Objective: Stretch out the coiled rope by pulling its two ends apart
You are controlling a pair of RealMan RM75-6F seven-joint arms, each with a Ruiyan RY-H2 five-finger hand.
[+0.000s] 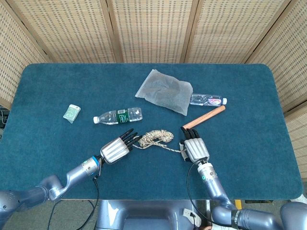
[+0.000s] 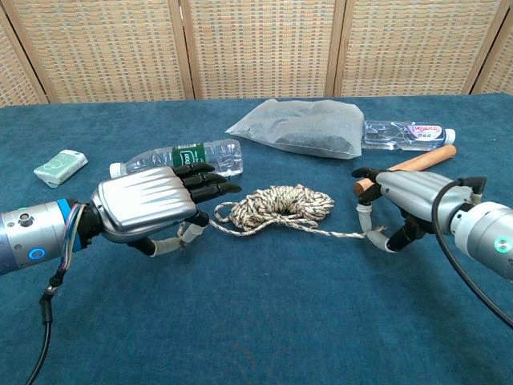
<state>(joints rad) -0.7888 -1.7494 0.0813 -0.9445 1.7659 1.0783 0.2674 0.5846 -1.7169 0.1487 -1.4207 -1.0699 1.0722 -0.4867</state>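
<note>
The rope (image 2: pixel 280 204) lies coiled mid-table between the hands. The left hand (image 2: pixel 148 210) pinches one end under its thumb, the right hand (image 2: pixel 397 200) the other. A grey bag (image 2: pixel 300 127) lies beyond the rope; both bottles (image 2: pixel 188 159) look empty.

The left hand (image 2: pixel 148 210) is hovering low with fingers extended and thumb pinching the rope (image 2: pixel 276 207) end, while the right hand (image 2: pixel 401 200) is curling around the other end, both forearms reaching in from below.
</note>
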